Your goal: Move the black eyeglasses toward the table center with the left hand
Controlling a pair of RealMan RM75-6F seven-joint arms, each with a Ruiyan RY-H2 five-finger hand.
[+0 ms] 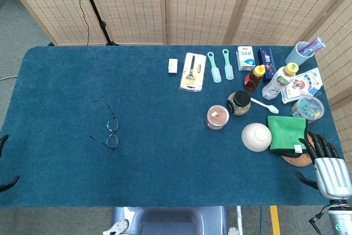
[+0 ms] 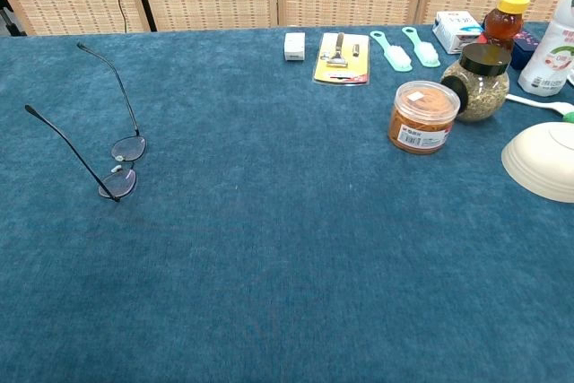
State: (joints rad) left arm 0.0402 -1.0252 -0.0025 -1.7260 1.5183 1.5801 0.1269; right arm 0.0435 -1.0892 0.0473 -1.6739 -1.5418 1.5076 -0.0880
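Observation:
The black eyeglasses [image 1: 112, 125] lie on the left half of the blue table [image 1: 154, 163] with their temples unfolded; the chest view shows them at the left [image 2: 127, 148], lenses down on the cloth and temples pointing back and left. Only two dark fingertips of my left hand [image 1: 4, 160] show at the head view's left edge, apart from each other, holding nothing and well to the left of the glasses. At the front right corner, my right hand [image 1: 329, 169] hovers with its fingers spread and nothing in it.
Crowding the right side are a white bowl [image 1: 256, 136], a green cloth [image 1: 286, 134], a clear-lidded tub [image 1: 217, 116], a black-lidded jar [image 1: 238, 103], bottles [image 1: 279, 81], brushes [image 1: 220, 65], a razor pack [image 1: 193, 71] and a small white box [image 1: 172, 65].

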